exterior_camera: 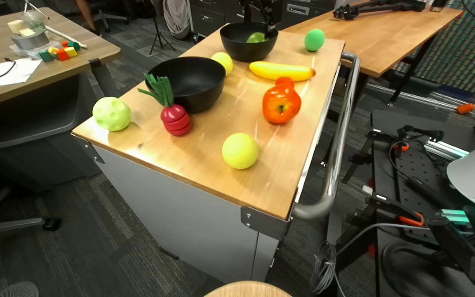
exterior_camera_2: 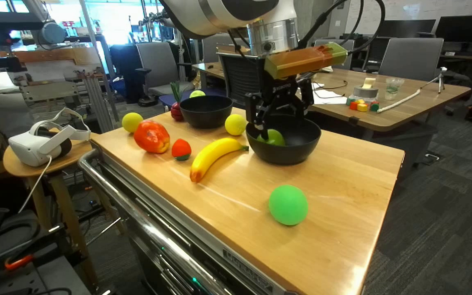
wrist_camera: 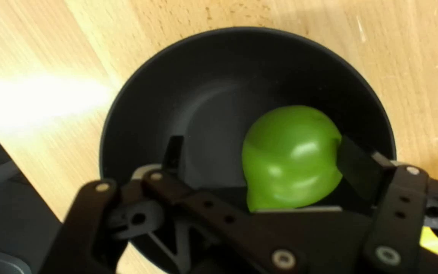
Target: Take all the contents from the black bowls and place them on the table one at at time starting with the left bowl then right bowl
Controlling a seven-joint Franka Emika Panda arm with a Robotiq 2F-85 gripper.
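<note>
Our gripper [wrist_camera: 263,156] stands spread, its fingers down inside the black bowl [exterior_camera_2: 285,155], with the green fruit [wrist_camera: 293,156] between them but unpinched. The fruit lies off-centre in that bowl, nearer the right-hand wall in the wrist view. There, the finger on the right is against it or just beside it, we can't tell which; the one on the left stands well apart. We'd do well to shift over the fruit, squeeze slowly so it doesn't roll, then lift straight past the rim and lay it on the table [exterior_camera_2: 334,221], apart from the banana [exterior_camera_2: 217,157] and the green ball [exterior_camera_2: 288,205]. Its narrow tip points to the wrist view's lower left; we judge its long axis, only slightly longer than its width, to run from there to the upper right.
</note>
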